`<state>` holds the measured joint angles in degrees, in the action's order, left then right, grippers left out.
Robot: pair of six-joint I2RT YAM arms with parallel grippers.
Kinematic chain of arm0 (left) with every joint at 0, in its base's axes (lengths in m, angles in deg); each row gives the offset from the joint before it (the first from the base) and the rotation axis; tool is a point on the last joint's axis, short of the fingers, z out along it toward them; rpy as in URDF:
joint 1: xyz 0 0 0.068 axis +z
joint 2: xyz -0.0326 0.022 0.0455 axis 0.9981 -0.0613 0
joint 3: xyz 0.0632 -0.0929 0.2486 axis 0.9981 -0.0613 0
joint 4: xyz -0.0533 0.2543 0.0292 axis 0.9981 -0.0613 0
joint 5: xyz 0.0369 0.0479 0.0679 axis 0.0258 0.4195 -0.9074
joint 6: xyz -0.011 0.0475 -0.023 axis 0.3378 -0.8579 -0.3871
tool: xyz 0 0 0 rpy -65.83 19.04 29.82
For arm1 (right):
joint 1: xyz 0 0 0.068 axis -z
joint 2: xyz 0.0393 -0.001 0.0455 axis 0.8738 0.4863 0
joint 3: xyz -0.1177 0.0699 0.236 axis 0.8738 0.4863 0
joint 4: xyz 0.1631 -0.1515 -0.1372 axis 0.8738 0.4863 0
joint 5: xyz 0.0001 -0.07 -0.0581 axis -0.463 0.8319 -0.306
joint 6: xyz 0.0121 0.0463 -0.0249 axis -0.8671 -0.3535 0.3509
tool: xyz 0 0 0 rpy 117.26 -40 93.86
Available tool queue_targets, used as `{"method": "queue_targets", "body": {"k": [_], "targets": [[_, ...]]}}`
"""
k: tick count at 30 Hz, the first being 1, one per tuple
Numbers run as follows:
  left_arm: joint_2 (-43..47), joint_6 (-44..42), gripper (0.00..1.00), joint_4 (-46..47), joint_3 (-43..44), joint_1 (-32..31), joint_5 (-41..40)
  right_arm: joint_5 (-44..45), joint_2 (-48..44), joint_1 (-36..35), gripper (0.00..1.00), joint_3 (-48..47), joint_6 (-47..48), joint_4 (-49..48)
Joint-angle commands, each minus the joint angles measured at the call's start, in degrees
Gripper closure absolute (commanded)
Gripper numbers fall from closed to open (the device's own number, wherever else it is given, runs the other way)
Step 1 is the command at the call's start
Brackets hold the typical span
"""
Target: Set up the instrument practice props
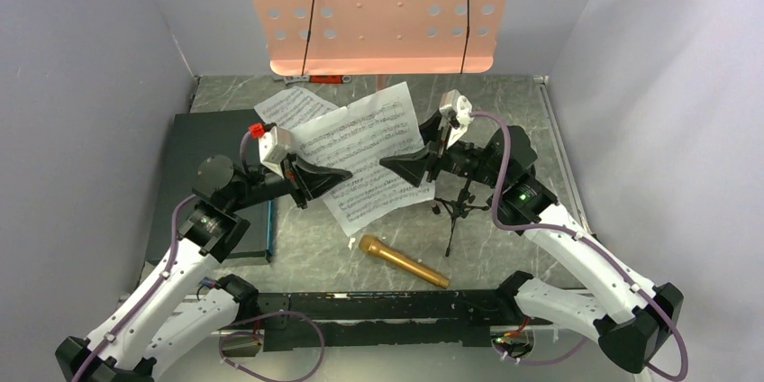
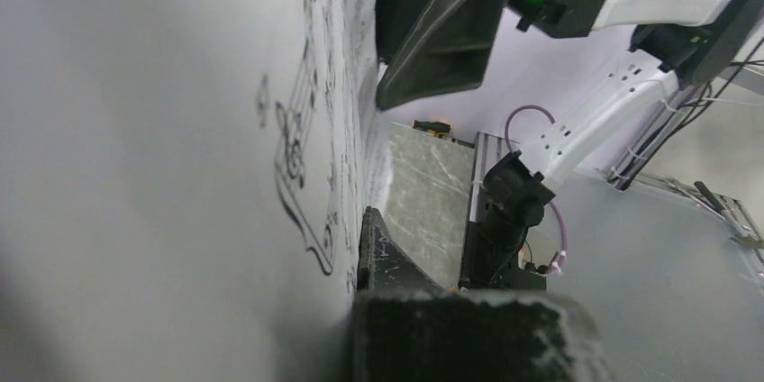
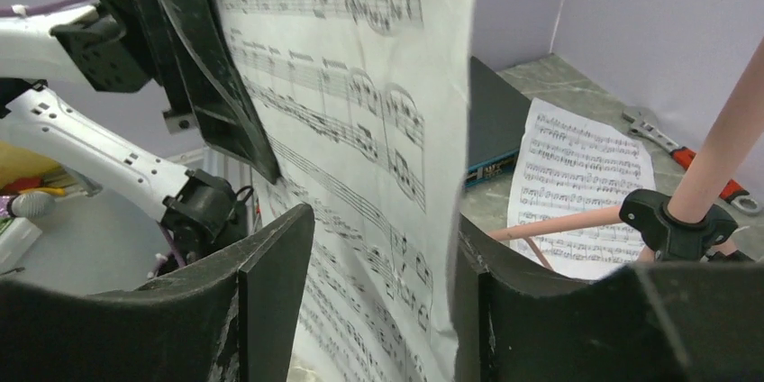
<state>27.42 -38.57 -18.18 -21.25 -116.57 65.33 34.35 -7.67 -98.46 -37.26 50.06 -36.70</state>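
Matt paper sheet-music page; metallic gold microphone; marbled tabletop

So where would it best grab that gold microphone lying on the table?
Take the gold microphone around the middle of its handle, coming straight down from above and pinching across its slim width. It lies flat and slanted on the table with bare surface along both long sides, so that approach looks clear.

Plain lavender walls, grey marbled tabletop, even light
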Motion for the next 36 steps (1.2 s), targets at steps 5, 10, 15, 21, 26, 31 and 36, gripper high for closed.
{"method": "queue_targets", "body": {"k": [5, 10, 15, 21, 26, 31, 36], "targets": [[-2.07, -0.47, 0.97, -3.96, 6.87, -0.14, 6.03, -8.67, 1.6, -0.15, 0.67, 0.0, 1.81, -1.74], [-1.08, -1.54, 0.84, -6.21, 7.09, -0.15, 3.82, -7.54, 0.51, -0.14, 1.0, 0.14, 1.11, -2.31], [1.06, -2.63, 0.35, -7.23, 5.12, -0.15, -0.15, -5.75, -1.19, -0.13, 1.0, 0.13, -0.51, -3.15], [2.18, -1.53, 0.25, -2.59, 2.24, -0.15, -1.54, -7.27, -2.43, -0.14, 1.0, 0.62, -3.09, -5.64], [-0.76, 1.77, 0.33, 6.04, 1.89, -0.14, 2.38, -8.23, -1.8, -0.13, 1.0, 0.28, -3.76, -6.12], [-4.46, 4.66, 0.46, 11.49, 3.79, -0.1, 5.62, -8.36, -1.05, -0.08, 1.0, -0.12, -3.53, -5.76], [-6.46, 6.16, 0.81, 12.28, 5.26, -0.16, 7.59, -7.0, -0.77, -0.09, 1.0, -0.63, -2.46, -3.84]]}}
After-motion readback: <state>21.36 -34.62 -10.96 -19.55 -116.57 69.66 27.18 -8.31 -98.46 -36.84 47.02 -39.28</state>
